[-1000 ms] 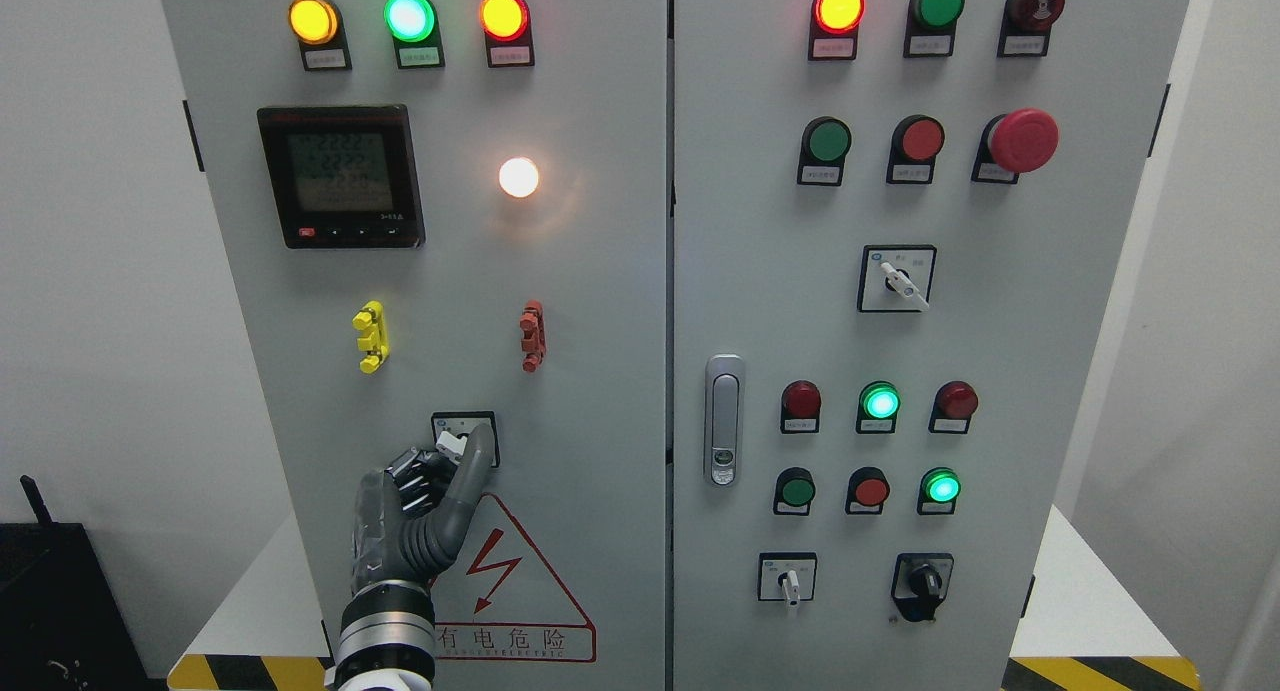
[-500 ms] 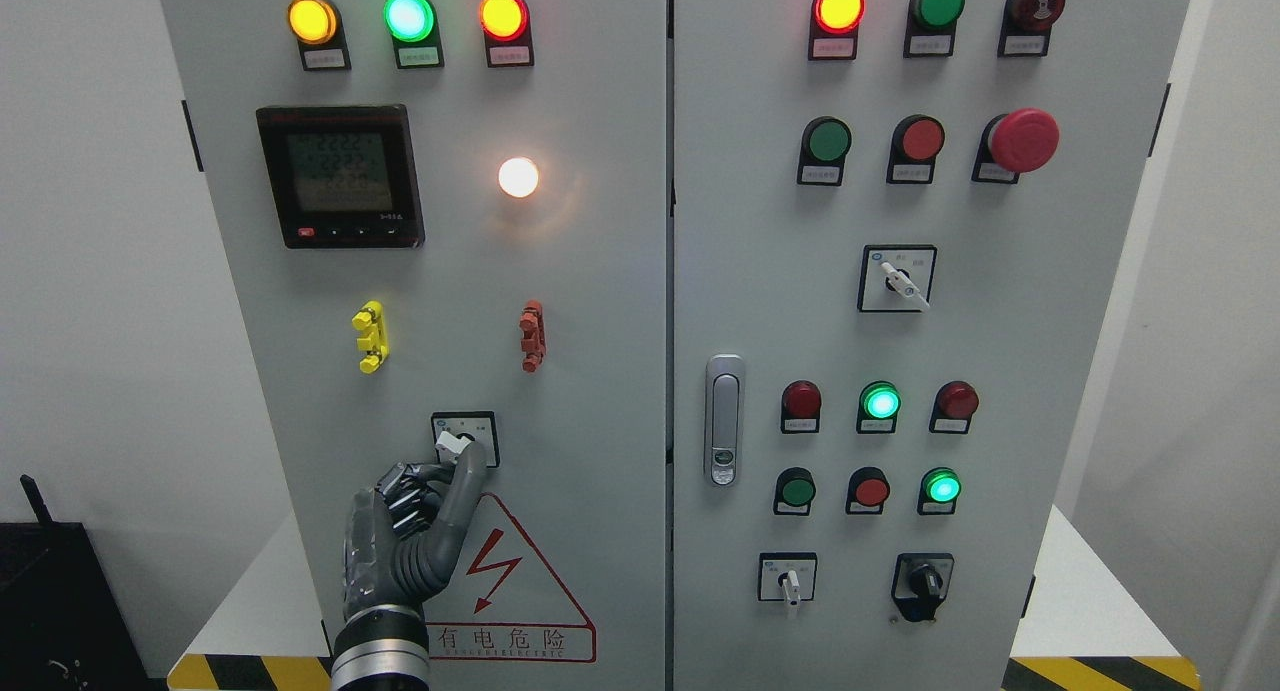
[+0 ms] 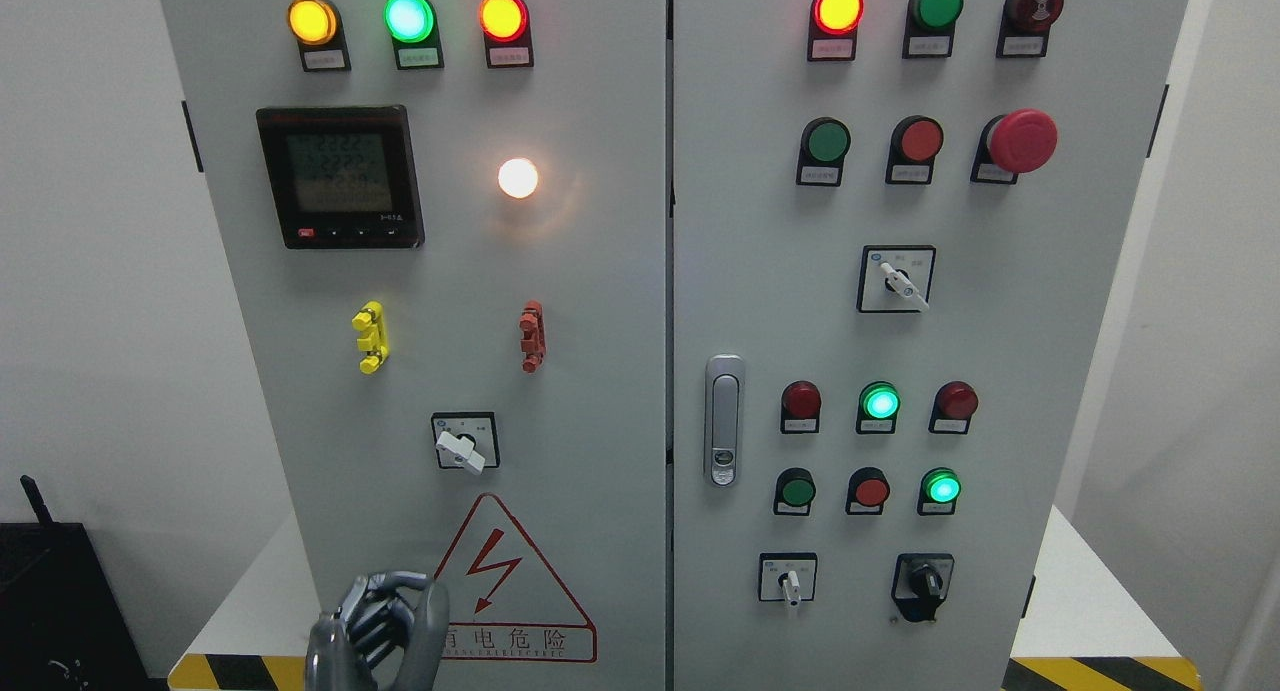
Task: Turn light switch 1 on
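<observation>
The light switch (image 3: 462,447) is a white rotary knob in a black-framed square low on the left cabinet door (image 3: 590,271). Its handle is turned, tip pointing down and to the right. A round white lamp (image 3: 518,178) above it glows. My left hand (image 3: 385,626) is low at the bottom edge, well below the switch and apart from it, fingers curled and holding nothing. The right arm is out of view.
The left door also carries three lit indicator lamps (image 3: 408,17), a digital meter (image 3: 340,176), yellow (image 3: 370,336) and red (image 3: 532,336) clips and a red warning triangle (image 3: 505,581). The right door (image 3: 1000,321) has buttons, lamps, a red emergency stop (image 3: 1022,140), further rotary switches and a door handle (image 3: 723,419).
My left hand has let go of the switch knob and dropped down to the bottom edge. The knob, covered before, now shows turned.
</observation>
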Tool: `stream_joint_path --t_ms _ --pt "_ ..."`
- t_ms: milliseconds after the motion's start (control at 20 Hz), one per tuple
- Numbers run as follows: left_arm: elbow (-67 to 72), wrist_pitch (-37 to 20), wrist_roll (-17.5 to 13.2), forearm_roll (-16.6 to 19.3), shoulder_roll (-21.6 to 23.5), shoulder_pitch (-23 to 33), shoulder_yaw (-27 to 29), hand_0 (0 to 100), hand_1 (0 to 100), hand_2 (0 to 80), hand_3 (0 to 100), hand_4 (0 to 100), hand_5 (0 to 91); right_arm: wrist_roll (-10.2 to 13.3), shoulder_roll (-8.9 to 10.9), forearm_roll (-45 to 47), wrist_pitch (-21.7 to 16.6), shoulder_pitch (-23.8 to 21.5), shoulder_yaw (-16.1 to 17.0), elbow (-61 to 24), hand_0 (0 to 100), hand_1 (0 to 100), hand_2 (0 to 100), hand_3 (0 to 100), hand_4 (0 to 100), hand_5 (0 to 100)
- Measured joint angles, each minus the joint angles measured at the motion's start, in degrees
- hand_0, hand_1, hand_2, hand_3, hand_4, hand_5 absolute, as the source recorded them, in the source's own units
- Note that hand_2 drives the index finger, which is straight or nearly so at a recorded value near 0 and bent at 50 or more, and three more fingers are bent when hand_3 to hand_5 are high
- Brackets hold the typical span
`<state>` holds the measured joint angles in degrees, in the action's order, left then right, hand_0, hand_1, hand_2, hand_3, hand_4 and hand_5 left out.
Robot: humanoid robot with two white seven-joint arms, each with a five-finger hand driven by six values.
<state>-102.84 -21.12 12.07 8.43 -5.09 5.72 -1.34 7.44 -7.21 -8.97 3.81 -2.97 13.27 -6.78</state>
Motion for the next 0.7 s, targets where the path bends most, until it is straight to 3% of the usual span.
stream_joint_path --t_ms 50,150,200,250,400,450,600,700 --pt "3.1 -4.7 -1.9 0.0 0.5 1.8 0.7 6 11 24.1 61 75 47.0 0.0 0.0 0.0 0.0 0.0 0.0 0.0 31 0 0 0 0 0" --pt "10.2 -12.9 -7.2 -0.1 1.2 4.0 1.9 8 0 9.7 34 48 11.0 0.0 0.0 0.0 0.0 0.0 0.0 0.0 31 0 0 0 0 0" --pt "14.2 -15.9 -10.1 -0.1 1.5 4.8 2.4 9 0 6.7 30 43 4.3 0.0 0.0 0.0 0.0 0.0 0.0 0.0 31 0 0 0 0 0" --pt "18.7 -18.3 -12.9 -0.1 1.9 5.5 2.9 9 0 0.0 19 31 0.0 0.0 0.0 0.0 0.0 0.0 0.0 0.0 31 0 0 0 0 0" --pt "32.1 -21.9 -18.7 -0.2 2.6 6.8 4.2 9 0 0.0 1 9 0.0 0.0 0.0 0.0 0.0 0.0 0.0 0.0 31 0 0 0 0 0" --pt "36.7 -22.4 -19.7 -0.1 2.8 7.0 4.5 9 0 0.0 0 3 0.0 0.0 0.0 0.0 0.0 0.0 0.0 0.0 31 0 0 0 0 0" --pt "50.2 -22.9 -21.1 -0.1 3.4 6.9 5.3 8 0 0.0 0 0 0.0 0.0 0.0 0.0 0.0 0.0 0.0 0.0 31 0 0 0 0 0" --pt "58.1 -18.0 -21.3 -0.1 3.6 6.2 5.7 8 0 0.0 0 0 0.0 0.0 0.0 0.0 0.0 0.0 0.0 0.0 31 0 0 0 0 0"
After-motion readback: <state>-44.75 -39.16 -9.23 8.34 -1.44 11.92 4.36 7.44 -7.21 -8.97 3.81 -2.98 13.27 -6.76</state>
